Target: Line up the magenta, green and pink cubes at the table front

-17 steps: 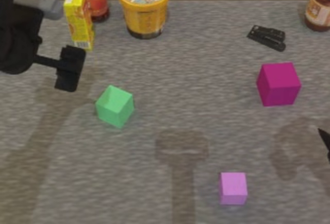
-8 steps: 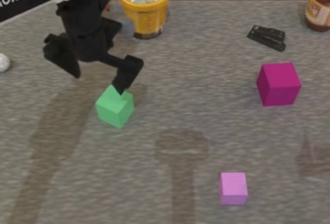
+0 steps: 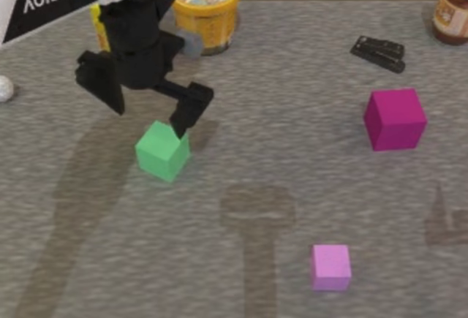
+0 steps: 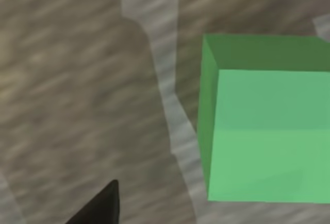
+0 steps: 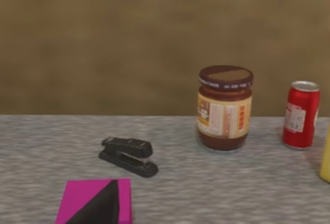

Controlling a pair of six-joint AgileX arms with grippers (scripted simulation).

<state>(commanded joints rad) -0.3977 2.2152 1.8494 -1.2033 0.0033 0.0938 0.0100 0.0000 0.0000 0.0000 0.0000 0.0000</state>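
Observation:
The green cube (image 3: 162, 150) lies left of centre on the table (image 3: 292, 157). My left gripper (image 3: 146, 117) hangs open just behind and above it, one finger (image 3: 189, 112) over the cube's far right corner, the other (image 3: 102, 88) well off to the left. The left wrist view has the green cube (image 4: 263, 131) close up beside one fingertip (image 4: 103, 206). The magenta cube (image 3: 395, 118) rests at the right and the pink cube (image 3: 331, 267) near the front. My right gripper (image 5: 147, 218) is outside the top view, low to the front right of the magenta cube (image 5: 82, 198).
At the back stand a yellow tub (image 3: 208, 4), a yellow carton (image 3: 97, 29) half hidden by my left arm, a black stapler (image 3: 378, 53) and a brown jar (image 3: 450, 14). A red can (image 5: 300, 114) stands beside the jar. A white ball (image 3: 5, 88) lies at the left edge.
My left arm swung in from the far left to above the green cube, then edged slightly right. The dark tip at the top view's right edge has gone out of view.

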